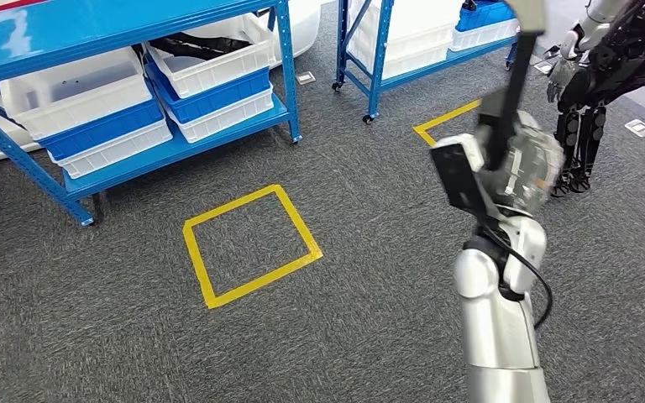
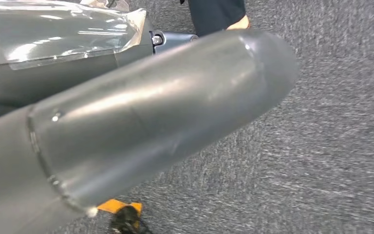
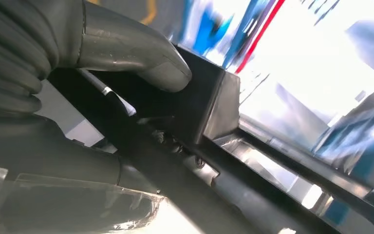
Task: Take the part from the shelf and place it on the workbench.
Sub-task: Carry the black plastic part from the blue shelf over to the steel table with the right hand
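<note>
My right hand (image 1: 504,168) is raised in front of me in the head view and grips a long black part (image 1: 516,80) that sticks up past the picture's top edge. In the right wrist view the grey thumb (image 3: 136,53) presses on the part's black angular body (image 3: 209,102), with darker fingers wrapped under it. In the left wrist view my left hand (image 2: 141,122) shows as a thick grey thumb stretched out over the carpet, with nothing against it; its fingers are out of the picture.
A blue shelf (image 1: 176,147) with white and blue bins (image 1: 214,84) stands at the back left, a second one (image 1: 378,59) behind. A yellow tape square (image 1: 252,243) marks the grey carpet. A dark humanoid robot (image 1: 592,92) stands at the back right. A person's leg (image 2: 216,14) is near my left hand.
</note>
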